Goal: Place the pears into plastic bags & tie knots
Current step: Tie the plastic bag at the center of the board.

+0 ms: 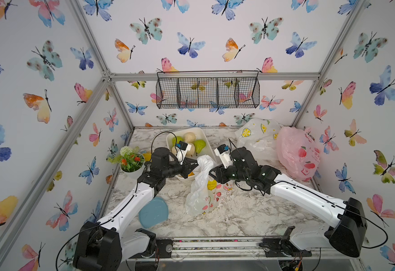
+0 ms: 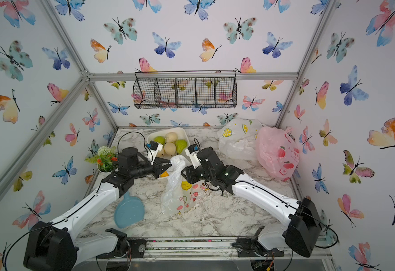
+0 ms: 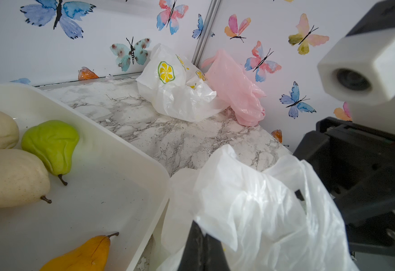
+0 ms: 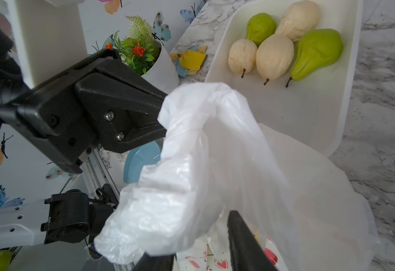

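Two claws, one bunny-print bag point(image 1: 201, 194) | left claw point(image 1: 195, 165) pinches its bunched top, on the worktop point(image 1: 250, 211) beside the tray point(image 1: 171, 138) of pears point(image 1: 200, 145) | right claw point(image 1: 211, 174) spread around its film | risk: plastic slips or tears under opposed pulls

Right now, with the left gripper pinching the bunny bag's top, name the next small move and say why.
Probably close the right gripper on the film draped between its fingers. The left gripper is shut on one bunch at the top of the bunny bag, while the right jaws stand apart around loose plastic; a second hold seems needed to work the top.
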